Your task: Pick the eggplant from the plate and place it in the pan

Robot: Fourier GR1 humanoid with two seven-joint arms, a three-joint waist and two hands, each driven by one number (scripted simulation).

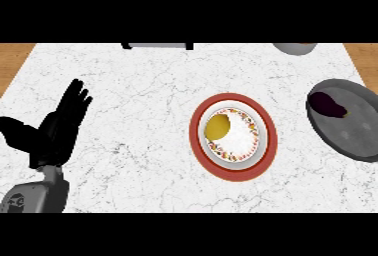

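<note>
Lying in the grey pan (pixel 354 131) at the right edge of the frame, the eggplant (pixel 327 103) sits near the pan's upper left rim. At centre, a red-rimmed plate (pixel 234 172) holds a yellow item (pixel 217 127) on its left side. The left hand (pixel 55 131) rests at the left of the marble worktop (pixel 133 90), fingers straight and spread, holding nothing.

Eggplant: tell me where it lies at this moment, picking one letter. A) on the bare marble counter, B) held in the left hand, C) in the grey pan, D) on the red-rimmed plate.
C: the dark purple eggplant lies inside the grey pan at the view's right, while the red-rimmed plate holds only a yellow item, and the left hand is open and holds nothing.
</note>
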